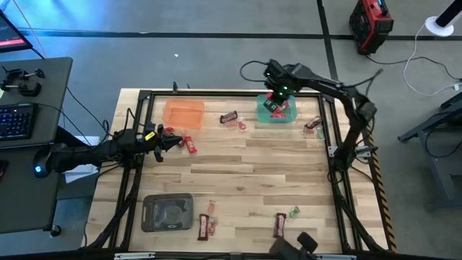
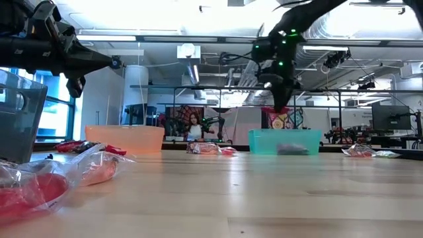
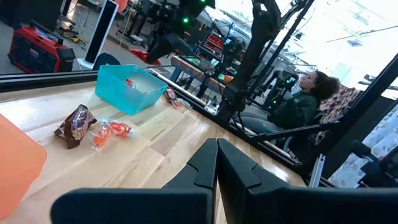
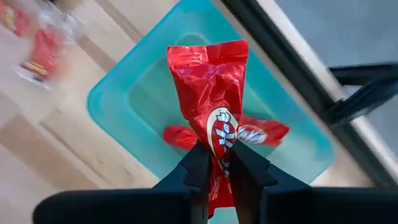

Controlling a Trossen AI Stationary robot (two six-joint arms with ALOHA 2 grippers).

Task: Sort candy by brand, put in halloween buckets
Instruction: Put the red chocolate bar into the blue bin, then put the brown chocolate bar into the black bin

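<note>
My right gripper (image 4: 217, 152) is shut on a bright red candy (image 4: 208, 81) and hovers over the green tub (image 1: 276, 110) at the table's far side. A second red candy (image 4: 261, 133) lies in that tub. My left gripper (image 3: 216, 163) is shut on nothing and stays raised above the table's left side, near red candies (image 1: 189, 144). The orange tub (image 1: 182, 113) stands far left, and the grey tub (image 1: 167, 211) near left. Brown bars (image 1: 206, 227) lie by the near edge. My right gripper pinches the red candy between its two fingers at about the wrapper's middle (image 4: 219, 138). The fingers come from above, pointing down. The wrapper's free end (image 4: 208, 56) hangs below them, lifted clear, over the green tub (image 4: 124, 106).
A brown bar and small red sweets (image 1: 231, 118) lie between the orange and green tubs. More wrapped candy (image 1: 312, 124) sits by the right rail. Another brown bar (image 1: 280, 224) and a green sweet (image 1: 294, 212) lie near the front edge. A person (image 3: 298, 102) sits beyond the table.
</note>
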